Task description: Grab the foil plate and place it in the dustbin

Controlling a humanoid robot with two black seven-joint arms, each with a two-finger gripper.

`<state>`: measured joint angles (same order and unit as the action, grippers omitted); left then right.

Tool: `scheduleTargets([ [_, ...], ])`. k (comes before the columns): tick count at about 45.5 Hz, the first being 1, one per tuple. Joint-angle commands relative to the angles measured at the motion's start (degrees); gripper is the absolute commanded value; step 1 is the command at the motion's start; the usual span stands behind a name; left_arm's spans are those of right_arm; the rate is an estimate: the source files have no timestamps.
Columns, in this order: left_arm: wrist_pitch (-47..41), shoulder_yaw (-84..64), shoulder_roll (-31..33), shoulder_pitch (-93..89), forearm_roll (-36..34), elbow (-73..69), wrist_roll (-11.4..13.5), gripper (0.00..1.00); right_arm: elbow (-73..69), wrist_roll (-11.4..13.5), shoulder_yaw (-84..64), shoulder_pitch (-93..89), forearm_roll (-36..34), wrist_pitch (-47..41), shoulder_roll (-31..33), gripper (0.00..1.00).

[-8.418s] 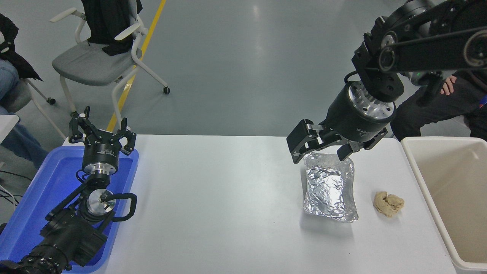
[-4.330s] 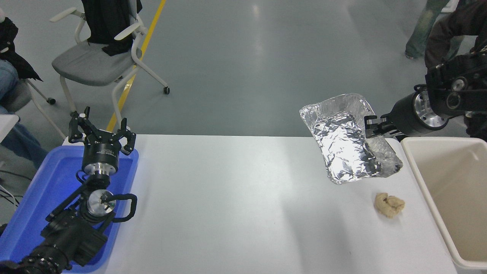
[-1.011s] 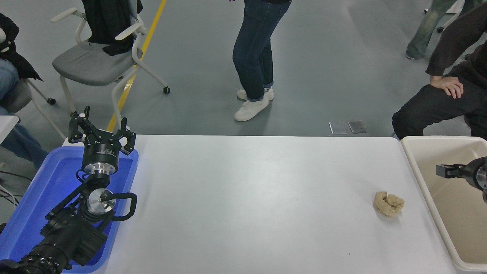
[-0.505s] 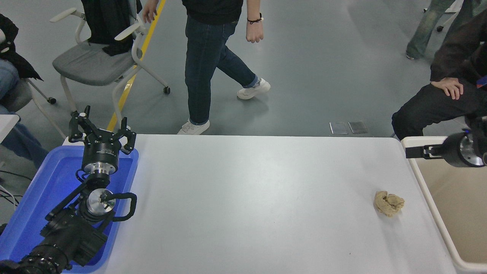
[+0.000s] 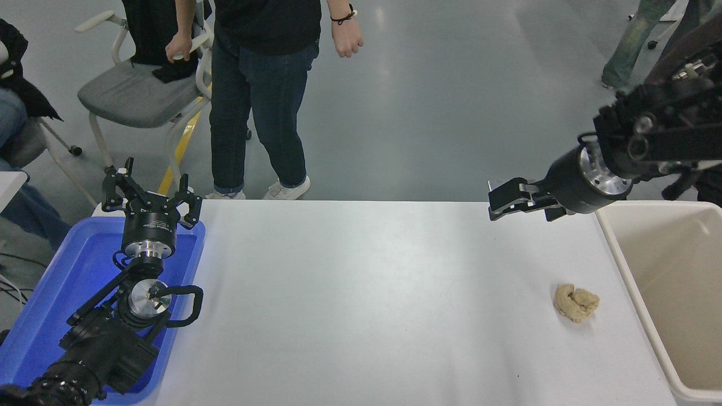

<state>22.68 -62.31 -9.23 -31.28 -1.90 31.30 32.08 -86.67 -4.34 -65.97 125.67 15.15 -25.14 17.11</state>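
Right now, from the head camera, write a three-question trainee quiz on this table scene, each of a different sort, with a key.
1. True or false: the right gripper is holding the foil plate.
2. Multiple choice: the crumpled tan paper wad lies
A. inside the blue tray
B. on the white table, left of the cream dustbin
C. on the grey chair
3. Fill in: the left gripper is parked over the ____ tray, fingers spread.

Key
1. False: it hangs above the table's far edge with nothing in it, and no foil plate shows on the table.
2. B
3. blue
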Motion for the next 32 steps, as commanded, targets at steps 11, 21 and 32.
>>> scheduleTargets([
  [11,0.0,0.0,0.0,0.0,0.1,0.0,0.0,0.99,-2.7,0.2,-4.3,9.3,-0.2,-6.7,-5.8,1.0],
  [21,0.0,0.0,0.0,0.1,0.1,0.0,0.1,0.99,-2.5,0.1,-7.5,9.2,-1.2,-10.1,-5.8,1.0],
  [32,0.0,0.0,0.0,0.1,0.1,0.0,0.1,0.99,-1.8,-0.6,-7.2,9.2,-1.4,-10.7,-5.3,1.0],
])
